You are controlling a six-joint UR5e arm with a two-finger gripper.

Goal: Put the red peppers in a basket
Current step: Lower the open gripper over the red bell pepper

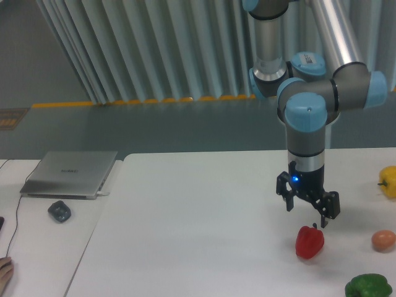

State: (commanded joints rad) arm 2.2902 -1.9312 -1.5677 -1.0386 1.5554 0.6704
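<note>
The red pepper [309,242] lies on the white table [204,223] at the right front, glossy, with a short dark stem pointing up. My gripper [307,208] hangs just above it, slightly to the left, its two dark fingers spread apart and holding nothing. The fingertips are a little above the pepper's stem and do not touch it. No basket is in view.
A yellow pepper [388,180] sits at the right edge, a green pepper [369,286] at the bottom right, and a small orange round object [383,239] between them. On the left desk lie a closed laptop [71,174] and a mouse [59,211].
</note>
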